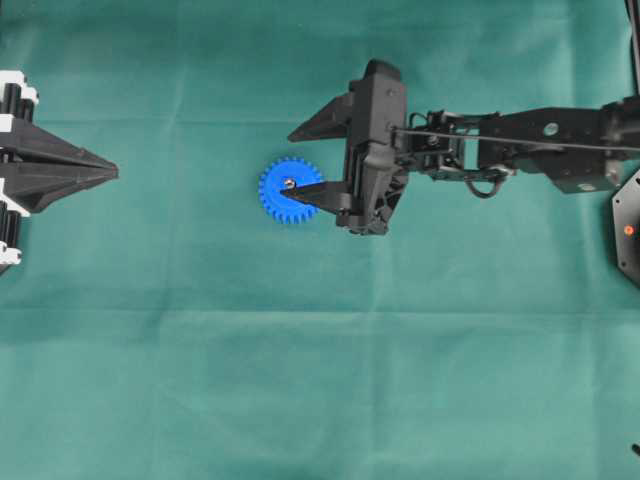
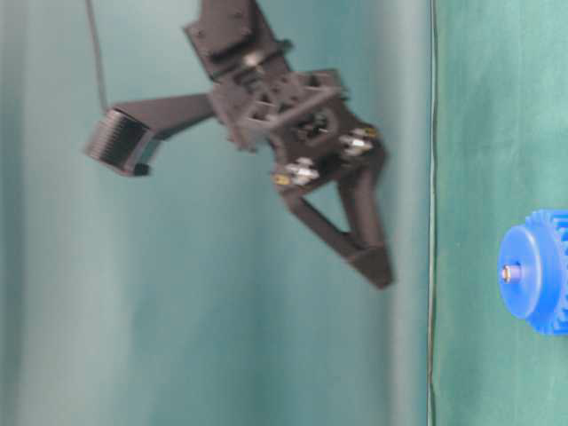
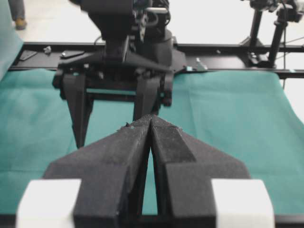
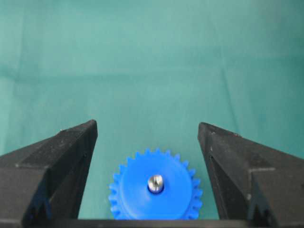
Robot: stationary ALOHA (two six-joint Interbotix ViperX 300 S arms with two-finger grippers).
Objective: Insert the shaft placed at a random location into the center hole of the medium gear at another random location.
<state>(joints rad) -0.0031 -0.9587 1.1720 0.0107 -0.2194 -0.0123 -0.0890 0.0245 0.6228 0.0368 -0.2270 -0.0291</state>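
The blue medium gear (image 1: 274, 192) lies flat on the green cloth. The silvery shaft (image 1: 289, 183) stands upright in its center hole, with its top showing above the face. In the right wrist view the gear (image 4: 135, 192) and shaft (image 4: 155, 182) sit low between the fingers. My right gripper (image 1: 289, 163) is open above the gear, holding nothing. One finger overlaps the gear's right side in the overhead view. In the right wrist view the right gripper (image 4: 147, 124) has its jaws wide apart. My left gripper (image 1: 113, 172) is shut and empty at the far left, and also shows in its wrist view (image 3: 151, 118).
The gear (image 2: 540, 271) with the shaft (image 2: 508, 273) shows at the right edge of the table-level view, with the right arm's fingers (image 2: 373, 262) to its left. A black mount (image 1: 628, 228) sits at the right table edge. A black rail (image 3: 228, 47) runs along the far side.
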